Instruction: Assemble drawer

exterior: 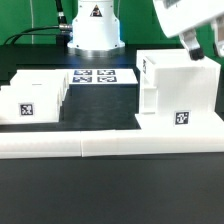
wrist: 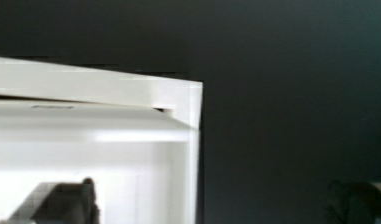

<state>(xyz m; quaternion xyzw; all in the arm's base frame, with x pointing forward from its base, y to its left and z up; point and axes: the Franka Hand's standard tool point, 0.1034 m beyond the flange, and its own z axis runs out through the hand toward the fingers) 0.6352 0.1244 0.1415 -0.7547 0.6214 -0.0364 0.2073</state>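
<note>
The tall white hollow housing [exterior: 175, 92] stands on the black table at the exterior view's right, with a square tag on its front face. A lower white tagged tray block [exterior: 30, 100] sits at the exterior view's left; I cannot separate the two trays or see knobs. My gripper [exterior: 203, 50] hangs just above the housing's far right top corner. In the wrist view the housing's corner and wall edge [wrist: 183, 120] fill the near side. My gripper [wrist: 208, 205] is open and holds nothing. One dark finger [wrist: 62, 200] is over the white housing, the other over the black table.
The marker board [exterior: 103, 76] lies flat between the tray block and the housing. Long low white border bars [exterior: 110, 146] run along the front. The robot's white base [exterior: 95, 30] stands at the back with a cable beside it.
</note>
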